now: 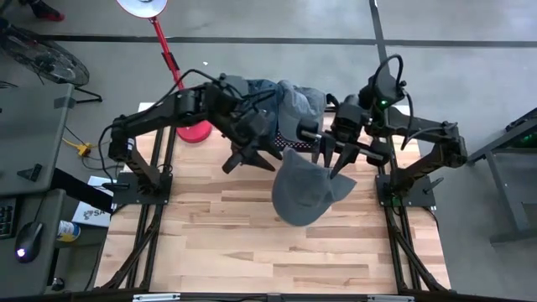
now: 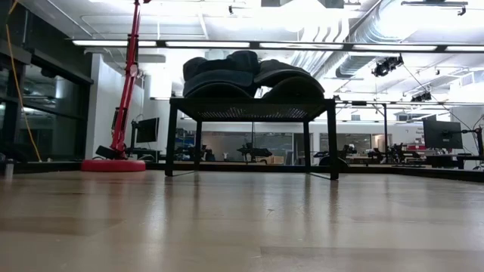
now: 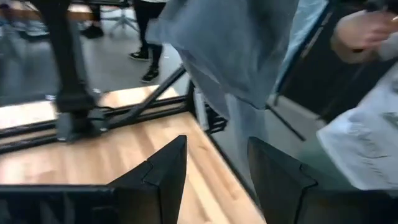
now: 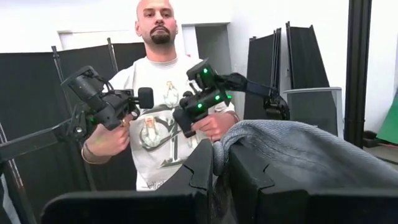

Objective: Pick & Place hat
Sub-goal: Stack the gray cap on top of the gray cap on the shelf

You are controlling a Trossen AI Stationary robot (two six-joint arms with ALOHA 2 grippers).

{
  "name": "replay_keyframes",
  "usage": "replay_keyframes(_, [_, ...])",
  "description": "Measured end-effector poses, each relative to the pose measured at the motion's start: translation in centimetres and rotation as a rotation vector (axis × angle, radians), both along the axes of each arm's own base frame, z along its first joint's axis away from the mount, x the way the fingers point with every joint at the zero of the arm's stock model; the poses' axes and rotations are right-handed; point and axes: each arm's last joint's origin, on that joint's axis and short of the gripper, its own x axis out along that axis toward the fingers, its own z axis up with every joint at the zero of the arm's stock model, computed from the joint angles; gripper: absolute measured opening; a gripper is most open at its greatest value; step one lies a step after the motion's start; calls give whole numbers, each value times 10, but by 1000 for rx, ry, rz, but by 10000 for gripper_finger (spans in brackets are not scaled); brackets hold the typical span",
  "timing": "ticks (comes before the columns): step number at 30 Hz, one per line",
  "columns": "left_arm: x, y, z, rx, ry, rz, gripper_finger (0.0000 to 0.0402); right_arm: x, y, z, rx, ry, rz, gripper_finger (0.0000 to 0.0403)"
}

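Hat [image 1: 306,191]: grey baseball cap, hanging above the far half of the table [image 1: 252,243], clear of the wood. I judge it light and soft; its crown and stiff brim hold their shape as it hangs. Best hold is the rim, where the fabric bunches thick enough to pinch.

My right gripper [image 4: 219,163] has exactly that: fingers closed on a fold of the rim, cloth draped over to 1 side. The right arm reaches in from the table's right side, wrist about level.

My left gripper [image 3: 214,171] sits just beside the hat, fingers parted, holding nothing; grey cloth hangs ahead of it.

A person [image 4: 163,93] stands at the table's near side holding 2 control handles.
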Motion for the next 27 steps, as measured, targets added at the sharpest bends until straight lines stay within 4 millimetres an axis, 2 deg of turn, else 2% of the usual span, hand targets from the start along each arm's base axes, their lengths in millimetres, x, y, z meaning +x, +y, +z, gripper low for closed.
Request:
replay_keyframes(8, [20,-2,-12,-94,43,-75,166,0,2,0,4,8,6,22])
replay_keyframes(15, [20,-10,-10,-111,37,-130,166,0,-2,-1,1,20,2,22])
replay_keyframes(27, [21,-9,-11,-130,70,-72,160,0,-18,-3,8,62,-53,22])
